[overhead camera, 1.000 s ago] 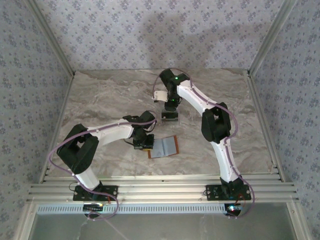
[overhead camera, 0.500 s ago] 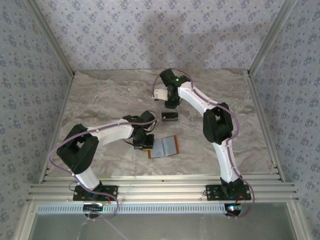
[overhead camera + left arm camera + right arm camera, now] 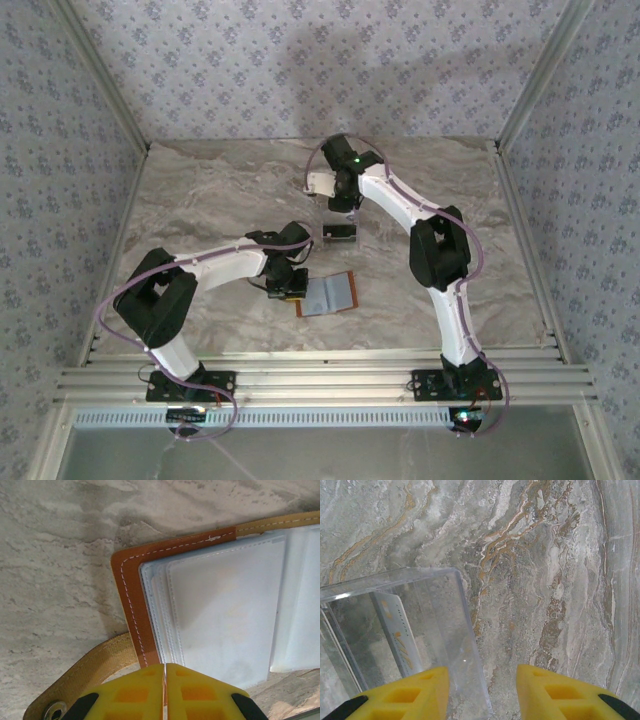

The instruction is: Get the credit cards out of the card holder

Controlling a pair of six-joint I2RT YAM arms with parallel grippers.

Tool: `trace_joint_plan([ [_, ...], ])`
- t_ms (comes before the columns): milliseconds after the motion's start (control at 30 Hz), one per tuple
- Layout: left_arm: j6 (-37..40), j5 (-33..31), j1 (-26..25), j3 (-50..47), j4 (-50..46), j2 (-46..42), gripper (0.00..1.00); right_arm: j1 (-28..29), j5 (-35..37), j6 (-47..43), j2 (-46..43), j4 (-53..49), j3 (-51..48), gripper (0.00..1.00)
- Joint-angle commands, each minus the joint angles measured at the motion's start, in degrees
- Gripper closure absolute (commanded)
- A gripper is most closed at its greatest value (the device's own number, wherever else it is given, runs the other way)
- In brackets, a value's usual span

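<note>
left claw [image 3: 164, 680] clenched on the brown edge of the open card holder [image 3: 131, 595], which lies flat on the surface [image 3: 50, 555], pale sleeves [image 3: 225, 610] up. right claw [image 3: 482, 682] released, jaws apart over the clear tray [image 3: 462, 605] wall. One pale credit card [image 3: 395, 630] leans inside the tray.

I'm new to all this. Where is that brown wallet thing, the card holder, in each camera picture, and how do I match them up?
Top external: the card holder lies open at centre, just right of the left fingers.
Left wrist: it spreads across centre and right, its brown edge running in under the closed yellow fingers.
Right wrist: a clear tray with a card inside.
Shared landmark: the grey marble table top.
</note>
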Motion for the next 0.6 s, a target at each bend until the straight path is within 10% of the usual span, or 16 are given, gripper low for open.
trace_joint_plan([
  [0, -0.35, -0.77, -0.04, -0.04, -1.50, -1.74, 0.89, 0.20, 0.21, 0.49, 1.58, -0.87, -0.67, 0.59],
  [567, -0.56, -0.74, -0.02, -0.29, -1.42, -2.12, 0.89, 0.21, -1.11, 1.29, 0.00, -1.51, -2.43, 0.59],
])
